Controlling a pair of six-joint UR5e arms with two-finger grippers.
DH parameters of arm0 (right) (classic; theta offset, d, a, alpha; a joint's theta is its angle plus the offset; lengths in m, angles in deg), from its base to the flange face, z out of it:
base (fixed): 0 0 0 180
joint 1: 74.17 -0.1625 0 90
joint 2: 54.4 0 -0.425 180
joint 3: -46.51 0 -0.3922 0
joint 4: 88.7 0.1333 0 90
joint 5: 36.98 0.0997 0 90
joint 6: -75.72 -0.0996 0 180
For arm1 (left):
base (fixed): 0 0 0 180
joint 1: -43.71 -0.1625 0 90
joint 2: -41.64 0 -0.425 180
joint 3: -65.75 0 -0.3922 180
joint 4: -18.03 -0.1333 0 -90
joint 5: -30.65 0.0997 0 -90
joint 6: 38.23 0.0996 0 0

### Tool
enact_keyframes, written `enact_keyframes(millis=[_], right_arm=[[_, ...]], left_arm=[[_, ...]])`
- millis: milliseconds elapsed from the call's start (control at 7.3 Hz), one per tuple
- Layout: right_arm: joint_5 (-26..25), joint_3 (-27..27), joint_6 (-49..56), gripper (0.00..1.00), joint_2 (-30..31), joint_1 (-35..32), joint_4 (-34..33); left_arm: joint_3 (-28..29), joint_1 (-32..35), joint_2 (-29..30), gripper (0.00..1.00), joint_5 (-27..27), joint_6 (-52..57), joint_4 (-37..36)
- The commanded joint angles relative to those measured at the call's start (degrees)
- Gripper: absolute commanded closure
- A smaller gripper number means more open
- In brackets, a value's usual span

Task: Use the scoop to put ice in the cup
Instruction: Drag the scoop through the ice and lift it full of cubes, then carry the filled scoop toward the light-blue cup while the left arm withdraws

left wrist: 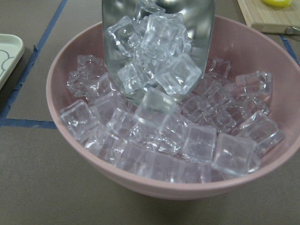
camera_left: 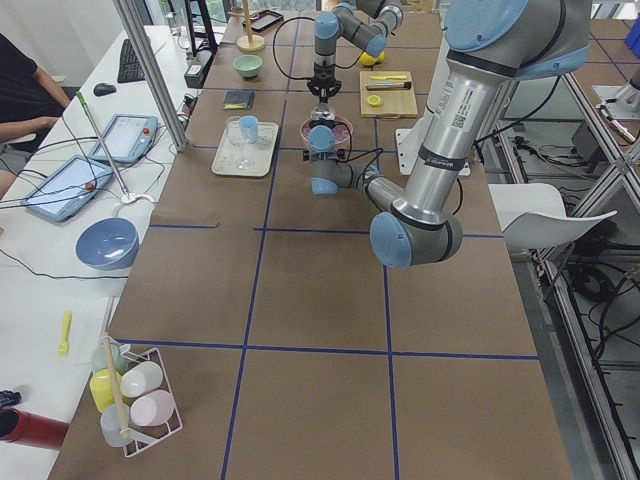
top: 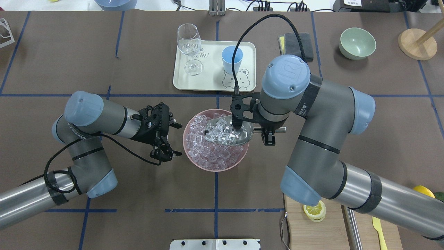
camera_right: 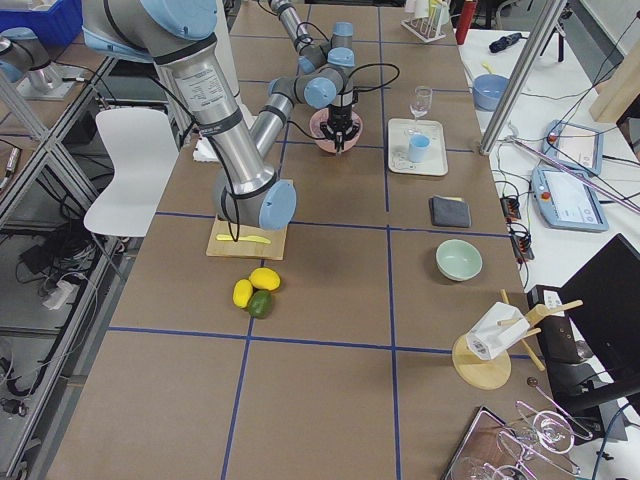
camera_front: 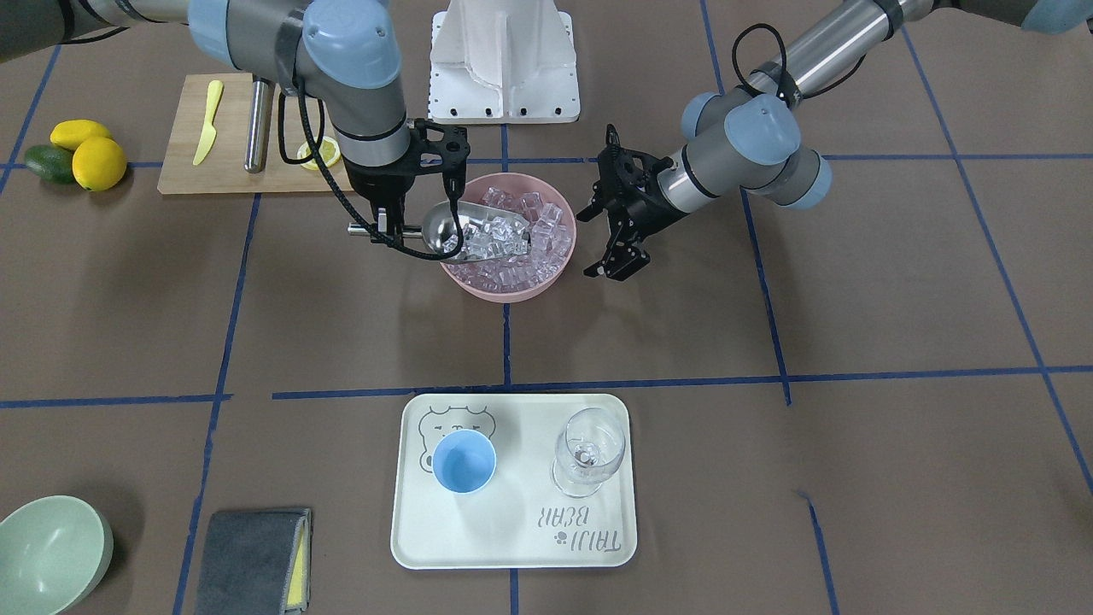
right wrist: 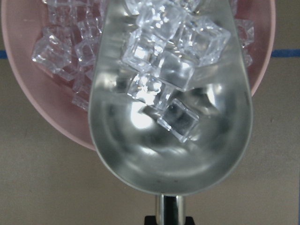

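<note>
The steel scoop (camera_front: 465, 231) lies tilted in the pink bowl (camera_front: 504, 290) with several ice cubes (right wrist: 164, 56) in its trough. More ice (top: 204, 149) fills the bowl. My right gripper (top: 269, 133) is shut on the scoop's rod handle at the bowl's edge. My left gripper (top: 178, 139) is open and empty, just beside the bowl's other side, not touching it. The light-blue cup (camera_front: 464, 461) stands upright and empty on the white tray (camera_front: 512, 538), on the far side of the bowl from the robot. The left wrist view shows the loaded scoop (left wrist: 201, 28) over the ice (left wrist: 197, 136).
A clear wine glass (camera_front: 589, 448) stands on the tray beside the cup. A pale green bowl (camera_front: 47, 551) and a grey sponge (camera_front: 252, 559) sit toward the right arm's side. A cutting board (camera_front: 222, 137) holds a knife, steel cylinder and lemon half.
</note>
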Motion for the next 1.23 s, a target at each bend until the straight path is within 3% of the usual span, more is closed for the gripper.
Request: enact_keyframes(millis=[0, 822, 1096], right_arm=[[4.44, 1.38, -0.12, 1.00, 2.35, -2.37, 2.84], [19.91, 4.74, -1.43, 1.00, 3.95, -16.08, 2.93], [20.02, 5.43, -4.07, 1.00, 3.77, -16.70, 3.02]], left_arm=[[-0.16, 0.03, 0.00, 0.00, 0.00, 0.00, 0.00], [-0.25, 0.12, -0.09, 0.00, -0.26, -0.53, -0.09], [-0.52, 1.70, -0.18, 0.00, 0.00, -1.85, -0.53]])
